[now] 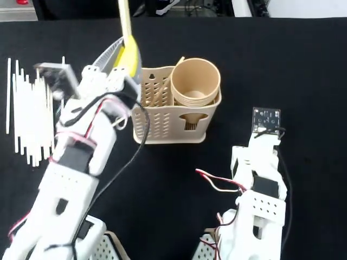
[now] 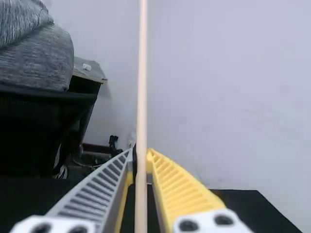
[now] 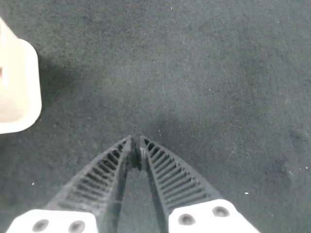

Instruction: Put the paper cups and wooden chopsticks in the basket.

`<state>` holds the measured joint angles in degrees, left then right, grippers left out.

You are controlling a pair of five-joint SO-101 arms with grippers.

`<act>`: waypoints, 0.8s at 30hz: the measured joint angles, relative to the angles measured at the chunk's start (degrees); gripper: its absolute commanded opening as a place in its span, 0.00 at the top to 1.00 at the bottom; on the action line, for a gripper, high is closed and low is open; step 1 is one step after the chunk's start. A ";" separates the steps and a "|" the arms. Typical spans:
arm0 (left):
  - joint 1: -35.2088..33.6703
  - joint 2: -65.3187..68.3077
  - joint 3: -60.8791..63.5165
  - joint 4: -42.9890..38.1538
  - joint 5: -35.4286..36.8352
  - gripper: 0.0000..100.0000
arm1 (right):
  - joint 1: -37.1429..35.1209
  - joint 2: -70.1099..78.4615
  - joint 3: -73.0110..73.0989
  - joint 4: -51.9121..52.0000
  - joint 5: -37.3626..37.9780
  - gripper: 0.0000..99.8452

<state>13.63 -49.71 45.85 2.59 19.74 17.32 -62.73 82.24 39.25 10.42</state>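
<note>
**Left gripper pinching one chopstick beside the basket**

Left gripper [image 1: 123, 43] is pressed onto a single wooden chopstick [image 1: 125, 19], which runs out past its tips in line with the fingers; in the left wrist view the grey and yellow fingers [image 2: 167, 177] close on the stick [image 2: 142, 73] from both sides. This gripper is raised just beside one end wall of the basket [image 1: 168, 122], near the far corner.

The basket stands upright near the middle of the tabletop [image 1: 303, 65]. A stack of paper cups [image 1: 195, 81] fills the compartment farther from the left arm; the nearer compartment holds at least one stick leaning against the divider. A row of loose chopsticks [image 1: 30, 114] lies flat near the tabletop's edge, well apart from the basket, with the left arm between them.

Right gripper [image 3: 135, 145] is pressed together with nothing between its fingers, low over bare black cloth; a corner of the basket [image 3: 19, 87] shows near it. Open cloth surrounds the right arm on its outer side.

Beyond the tabletop, the left wrist view takes in a pale wall [image 2: 233, 73] and a grey fabric chair back [image 2: 29, 48].
</note>
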 measured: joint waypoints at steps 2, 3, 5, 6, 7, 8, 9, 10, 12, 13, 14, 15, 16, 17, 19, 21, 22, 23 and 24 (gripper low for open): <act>0.00 5.27 -1.14 -1.85 -0.26 0.97 | 0.00 0.00 0.00 0.00 0.00 0.98; 0.00 8.00 -1.67 -2.90 -0.26 0.97 | 0.00 0.00 0.00 0.00 0.00 0.98; 0.00 13.45 -2.64 -5.71 -0.35 0.97 | 0.00 0.00 0.00 0.00 0.00 0.98; 0.00 15.82 -2.81 -7.38 -0.35 0.97 | 0.00 0.00 0.00 0.00 0.00 0.98; 0.00 18.02 -2.81 -8.88 -0.44 0.97 | 0.00 0.00 0.00 0.00 0.00 0.98; 0.00 19.87 -2.81 -10.37 -0.53 0.97 | 0.00 0.00 0.00 0.00 0.00 0.98; 0.00 21.27 -2.81 -11.43 -0.62 0.97 | 0.00 0.00 0.00 0.00 0.00 0.98; 0.00 22.07 -2.81 -12.22 -0.79 0.97 | 0.00 0.00 0.00 0.00 0.00 0.98; 0.00 22.51 -2.81 -12.92 -0.79 0.97 | 0.00 0.00 0.00 0.00 0.00 0.98; 0.00 22.59 -2.81 -13.10 -0.79 0.97 | 0.00 0.00 0.00 0.00 0.00 0.98; 0.00 22.59 -2.81 -13.27 -0.79 0.97 | 0.00 0.00 0.00 0.00 0.00 0.98; 0.00 22.59 -2.81 -13.36 -0.79 0.97 | 0.00 0.00 0.00 0.00 0.00 0.98; 0.00 22.59 -2.81 -13.36 -0.79 0.97 | 0.00 0.00 0.00 0.00 0.00 0.98; 0.00 22.59 -2.46 -13.45 -0.79 0.97 | 0.00 0.00 0.00 0.00 0.00 0.98; 0.00 22.59 -1.05 -13.45 -0.97 0.97 | 0.00 0.00 0.00 0.00 0.00 0.98; 0.00 22.59 0.88 -13.45 -2.81 0.97 | 0.00 0.00 0.00 0.00 0.00 0.98; 0.00 22.59 1.76 -13.45 -3.60 0.97 | 0.00 0.00 0.00 0.00 0.00 0.98; 0.00 22.59 2.55 -13.45 -4.13 0.97 | 0.00 0.00 0.00 0.00 0.00 0.98; 0.00 22.59 2.90 -13.45 -4.40 0.97 | 0.00 0.00 0.00 0.00 0.00 0.98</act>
<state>13.63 -27.12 48.75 -10.86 15.34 17.32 -62.73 82.24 39.25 10.42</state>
